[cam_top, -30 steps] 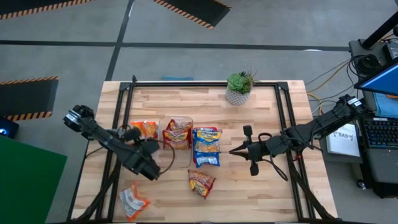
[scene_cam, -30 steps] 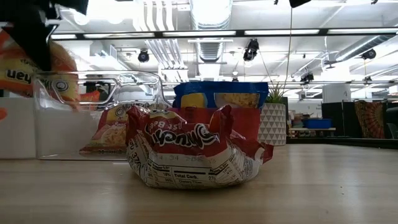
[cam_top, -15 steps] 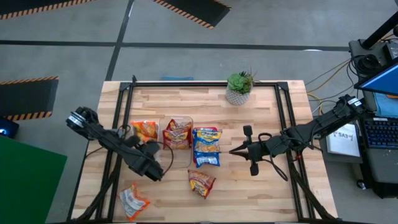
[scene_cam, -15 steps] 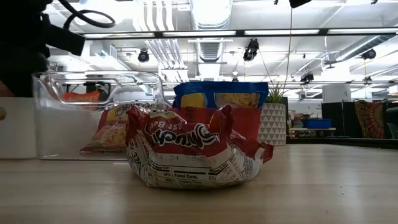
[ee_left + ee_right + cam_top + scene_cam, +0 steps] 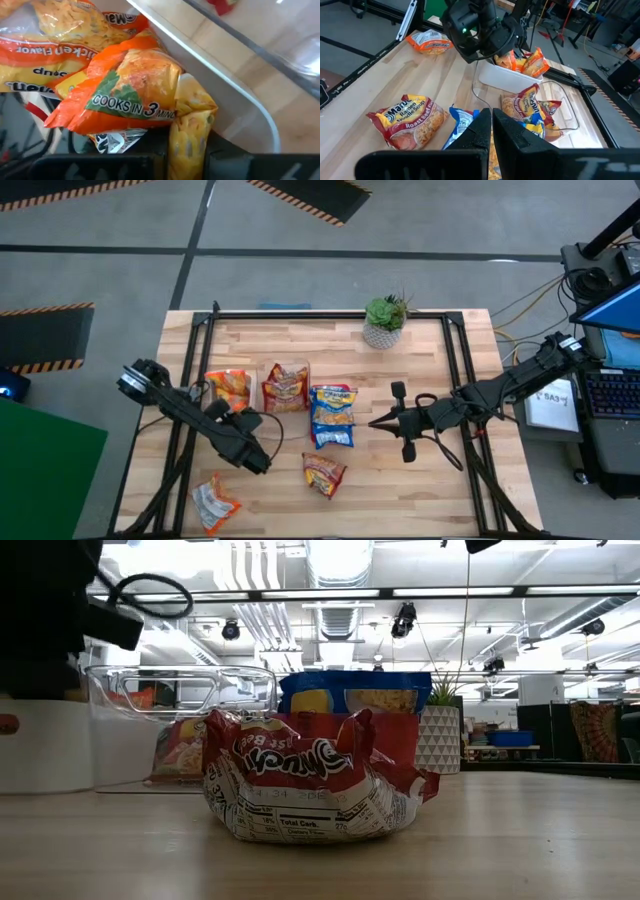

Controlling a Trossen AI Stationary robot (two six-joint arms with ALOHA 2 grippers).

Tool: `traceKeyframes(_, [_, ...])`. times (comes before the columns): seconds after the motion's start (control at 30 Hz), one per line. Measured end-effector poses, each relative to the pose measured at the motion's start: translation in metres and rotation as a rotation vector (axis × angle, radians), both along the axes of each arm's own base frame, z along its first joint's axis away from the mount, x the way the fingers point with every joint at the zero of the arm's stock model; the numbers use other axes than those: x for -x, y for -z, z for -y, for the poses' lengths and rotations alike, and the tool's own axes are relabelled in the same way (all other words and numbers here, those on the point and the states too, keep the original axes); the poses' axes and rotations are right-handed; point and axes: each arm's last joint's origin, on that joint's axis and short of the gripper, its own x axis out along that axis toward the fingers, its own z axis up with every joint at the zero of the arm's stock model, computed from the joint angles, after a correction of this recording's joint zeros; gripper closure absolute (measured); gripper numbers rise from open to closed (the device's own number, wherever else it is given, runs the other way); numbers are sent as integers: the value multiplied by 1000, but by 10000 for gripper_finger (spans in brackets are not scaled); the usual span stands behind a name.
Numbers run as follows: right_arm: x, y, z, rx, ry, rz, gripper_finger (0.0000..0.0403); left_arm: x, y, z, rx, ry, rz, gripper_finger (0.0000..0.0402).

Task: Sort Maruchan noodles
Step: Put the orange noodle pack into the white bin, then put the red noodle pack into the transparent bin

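At the near edge of the bench (image 5: 400, 490), an orange packet (image 5: 214, 502) lies alone at the left corner, and a red beef-flavour packet (image 5: 324, 473) sits crumpled near the middle, filling the low view. Neither has been sorted yet.

Just beyond them the left end effector (image 5: 262, 463) hovers beside the white tray (image 5: 507, 77), its jaws clenched on a crumpled orange chicken packet (image 5: 130, 90) that hangs between them in the left wrist view. A second orange packet (image 5: 230, 388) already lies in that tray. The step in hand appears to be dropping an orange packet with its match; the next move would call for releasing it so it falls inside rather than on the rim.

The left arm reaches in from the bench's left side, angled across its corner and bent low at the wrist. The right end effector (image 5: 372, 421) waits mid-bench, its fingers pressed together and empty, arm stretched in from the right.

Farther back, a red packet (image 5: 286, 388) rests in the clear tray (image 5: 180, 690), with blue packets (image 5: 332, 415) stacked just beside it. A potted plant (image 5: 384, 321) stands at the far edge.
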Motion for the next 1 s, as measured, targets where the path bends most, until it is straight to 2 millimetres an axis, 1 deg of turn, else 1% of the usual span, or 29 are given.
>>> traceKeyframes(0.1, [0, 0, 0, 3, -1, 0, 394, -3, -12, 3, 42, -9, 37, 363])
traceKeyframes(0.23, [0, 0, 0, 3, -1, 0, 394, -8, -26, 6, 77, 24, 69, 316])
traceKeyframes(0.43, [0, 0, 0, 3, -1, 0, 394, -10, -47, 8, 71, 116, 15, 233])
traceKeyframes(0.6, [0, 0, 0, 3, -1, 0, 394, -12, -76, 12, 48, 218, -28, 188])
traceKeyframes(0.7, [0, 0, 0, 0, 0, 0, 394, -16, -95, 19, 34, 340, 47, 176])
traceKeyframes(0.87, [0, 0, 0, -73, 24, -7, 394, -23, -124, 40, -121, 493, 314, 175])
traceKeyframes(0.93, [1, 6, 0, -143, 51, -24, 394, -23, -132, 50, -157, 527, 431, 178])
traceKeyframes(1.0, [3, 16, 1, -202, 79, -56, 394, -22, -136, 62, -151, 562, 504, 181])
